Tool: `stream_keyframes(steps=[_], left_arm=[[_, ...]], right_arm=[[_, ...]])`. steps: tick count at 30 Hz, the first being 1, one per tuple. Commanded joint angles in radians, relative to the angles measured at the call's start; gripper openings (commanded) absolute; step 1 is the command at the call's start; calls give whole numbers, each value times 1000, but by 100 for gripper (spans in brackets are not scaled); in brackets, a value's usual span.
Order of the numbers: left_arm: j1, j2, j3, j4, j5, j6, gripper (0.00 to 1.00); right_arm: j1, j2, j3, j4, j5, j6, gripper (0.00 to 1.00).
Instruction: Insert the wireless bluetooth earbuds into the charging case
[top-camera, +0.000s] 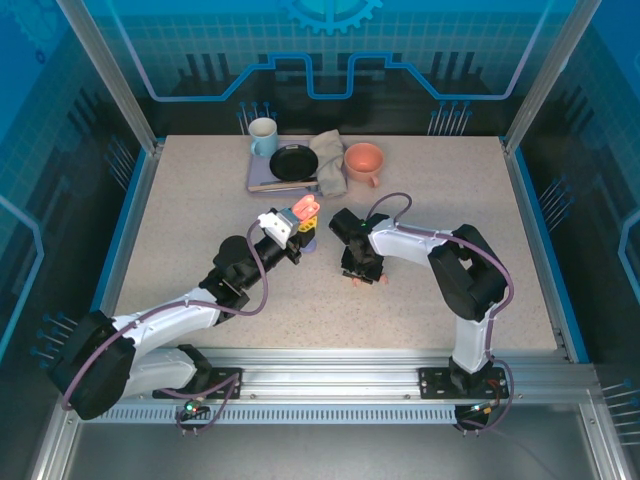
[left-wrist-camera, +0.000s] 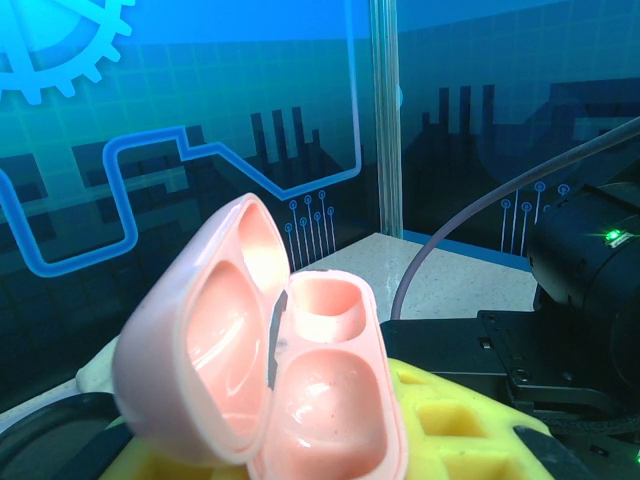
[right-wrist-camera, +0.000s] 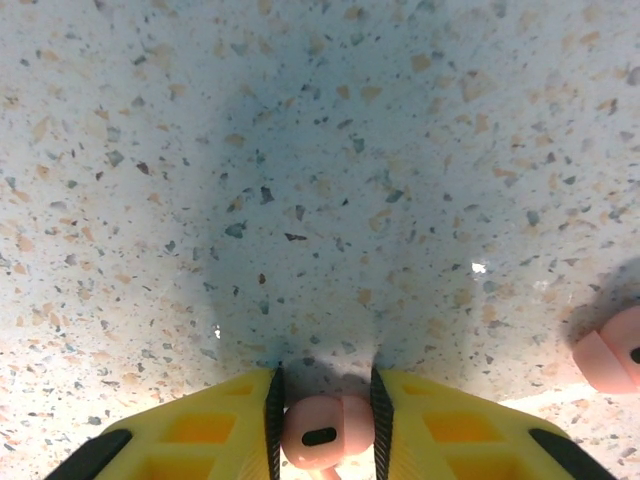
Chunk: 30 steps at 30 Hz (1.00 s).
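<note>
Salmon-pink plastic marks the pieces that matter. From the top camera, we see the left gripper (top-camera: 297, 223) raised over the middle of the speckled table (top-camera: 190, 210), clamped on an open charging case (top-camera: 306, 209) with its lid swung up. Just to its right, the right gripper (top-camera: 361, 274) points straight down at the tabletop. A mug (top-camera: 263, 136), a black pan (top-camera: 293, 162), a cloth (top-camera: 330, 160) and an orange cup (top-camera: 364, 160) sit at the far edge, well apart from the work. From the left wrist, the charging case (left-wrist-camera: 300, 390) sits close to the lens. Its lid is open to the left, and the base shows two wells, both empty. It rests against the yellow fingers (left-wrist-camera: 450, 420), whose jaws are drawn tight on it. From the right wrist, we look down at the table (right-wrist-camera: 320, 150), where the yellow fingers (right-wrist-camera: 190, 445) stand narrow, with their black pads on either side of one earbud (right-wrist-camera: 325, 430) lying on the surface. As far as we can tell, the pads do not yet grip it. A second earbud (right-wrist-camera: 608, 360) lies near the right edge, apart from the first. We judge that the step in hand is picking up the first pink earbud, with nothing yet seated in the case. The next move calls for a firm pinch and a clean lift. Then comes a short carry left and a stem-first drop into one well. The earbud is small and smooth and may twist in the pads.
</note>
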Motion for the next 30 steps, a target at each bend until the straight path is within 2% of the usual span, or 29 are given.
stream_keyframes(steps=[1, 7, 10, 11, 30], left_arm=[[8, -3, 29, 17, 20, -21, 0], [8, -7, 30, 11, 20, -21, 0], [7, -8, 31, 10, 21, -21, 0], [8, -6, 34, 10, 21, -20, 0], [8, -6, 32, 8, 23, -22, 0]], right_arm=[[17, 35, -15, 13, -39, 13, 27], [19, 33, -9, 10, -33, 10, 28], [20, 38, 3, -4, -34, 6, 42], [22, 36, 4, -8, -32, 7, 43], [47, -6, -16, -53, -30, 27, 41]])
